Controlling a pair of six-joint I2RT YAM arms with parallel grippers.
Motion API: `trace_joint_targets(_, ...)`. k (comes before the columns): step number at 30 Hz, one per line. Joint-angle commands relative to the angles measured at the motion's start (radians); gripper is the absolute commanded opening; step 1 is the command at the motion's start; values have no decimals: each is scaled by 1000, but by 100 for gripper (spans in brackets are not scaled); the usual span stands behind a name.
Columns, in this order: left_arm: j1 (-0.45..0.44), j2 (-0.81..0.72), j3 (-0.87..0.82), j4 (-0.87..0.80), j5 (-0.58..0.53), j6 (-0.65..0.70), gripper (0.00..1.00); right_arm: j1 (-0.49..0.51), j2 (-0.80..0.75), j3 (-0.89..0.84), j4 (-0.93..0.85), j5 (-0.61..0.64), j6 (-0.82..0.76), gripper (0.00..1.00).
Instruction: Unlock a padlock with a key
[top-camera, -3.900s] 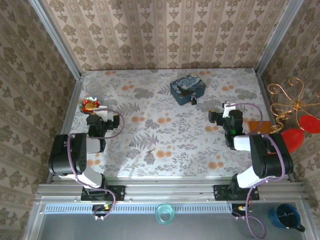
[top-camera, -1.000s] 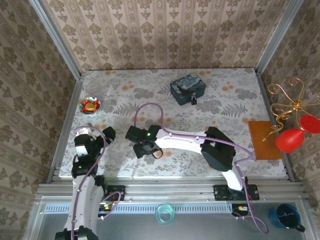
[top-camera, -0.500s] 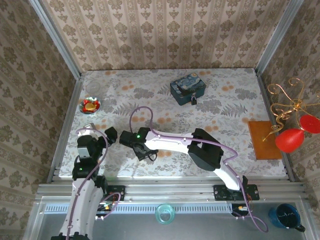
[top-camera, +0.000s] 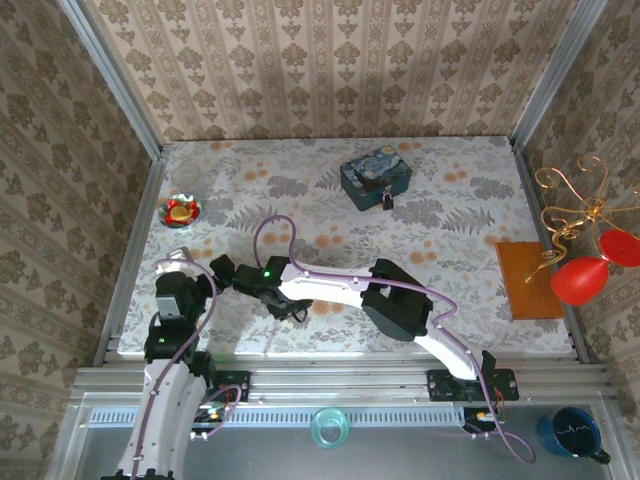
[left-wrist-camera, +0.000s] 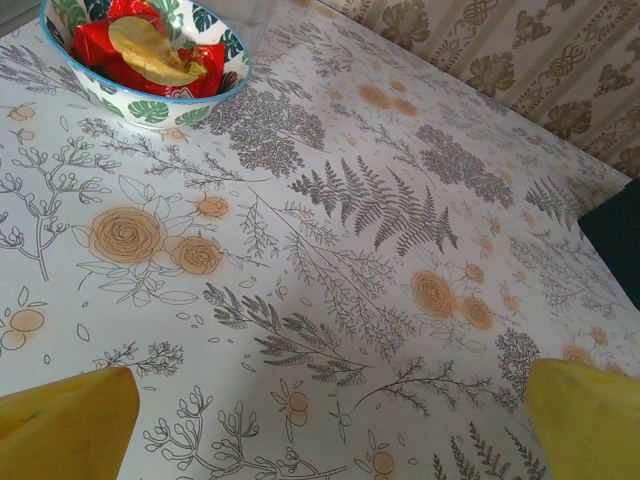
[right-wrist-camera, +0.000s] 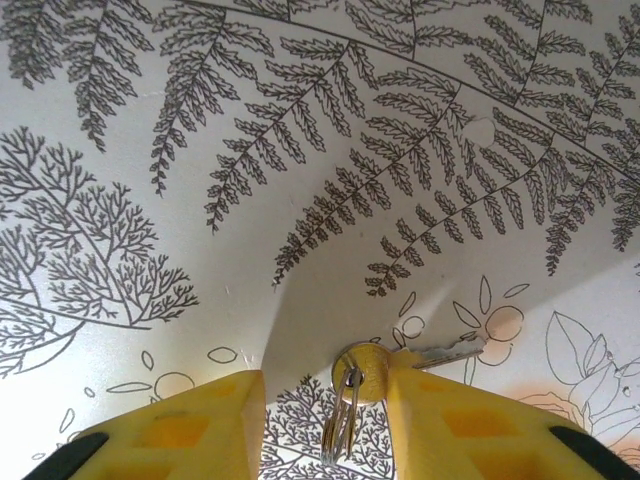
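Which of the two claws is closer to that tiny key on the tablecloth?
Right. The right gripper straddles the key, fingers either side of it. The left gripper hangs open over flowered cloth, facing the snack bowl.

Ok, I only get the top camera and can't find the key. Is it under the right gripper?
Observer: Yes, the key lies on the cloth between the fingers of the right gripper.
Operator: Is it squeezed?
Observer: No, there's a gap; its ring end sits beside one finger.
Operator: And the other one?
Observer: The left gripper is open, nothing between its fingers.
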Motion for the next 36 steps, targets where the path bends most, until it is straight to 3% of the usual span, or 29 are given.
trace_joint_targets(1, -6, -12, -3, -6, -19, 22, 100, -3, 37, 15, -77, 61, 21, 35)
trace_joint_targets(8, -5, -12, -4, -2, -24, 31, 100, -2, 3, -12, -63, 110, 25, 12)
trace_joint_targets(12, -6, -5, -17, 28, -16, 32, 100, 12, -162, -156, 93, 154, 24, 2)
trace_joint_targets(18, -6, 67, -20, 94, 23, 41, 100, -22, -421, -380, 307, 137, 79, 0)
trace_joint_targets(22, -46, 184, -25, 188, -8, 68, 100, -103, -603, -518, 390, 19, 228, 0)
trace_joint_targets(24, -115, 281, -6, 254, 2, 100, 100, -161, -743, -669, 576, -75, 302, 0)
trace_joint_targets(27, -286, 387, 26, 355, -25, 166, 99, -246, -905, -833, 767, -154, 423, 0)
trace_joint_targets(32, -560, 477, 13, 644, 9, 351, 97, -349, -1093, -977, 909, -200, 572, 0)
trace_joint_targets(36, -650, 570, 47, 747, 140, 441, 97, -370, -1167, -1024, 943, -220, 660, 0)
